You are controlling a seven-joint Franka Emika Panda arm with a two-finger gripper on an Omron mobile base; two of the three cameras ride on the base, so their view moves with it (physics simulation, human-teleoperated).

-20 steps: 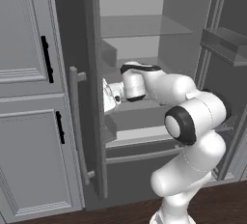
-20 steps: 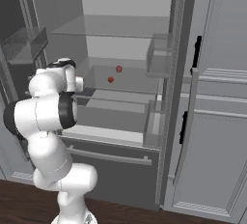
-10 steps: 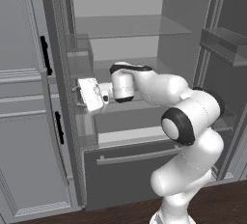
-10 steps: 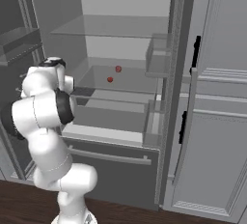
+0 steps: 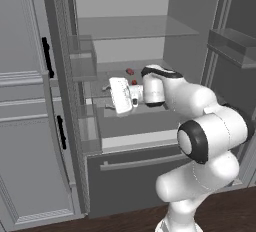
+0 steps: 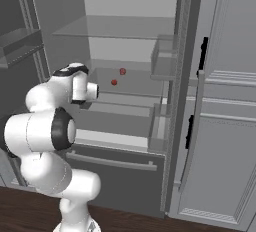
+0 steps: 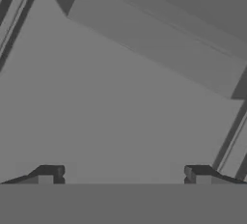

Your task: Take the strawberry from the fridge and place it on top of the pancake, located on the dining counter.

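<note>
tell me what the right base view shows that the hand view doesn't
Right base view alone: two small red items on a fridge shelf, too small to name, the arm, the bottom drawer and the panelled cabinets. Hand view alone: the gripper, its tips wide apart with nothing between them, facing a plain grey surface. Shared: grey fridge surfaces.

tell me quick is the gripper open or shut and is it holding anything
gripper: open, jaws wide apart, holding nothing.
</note>
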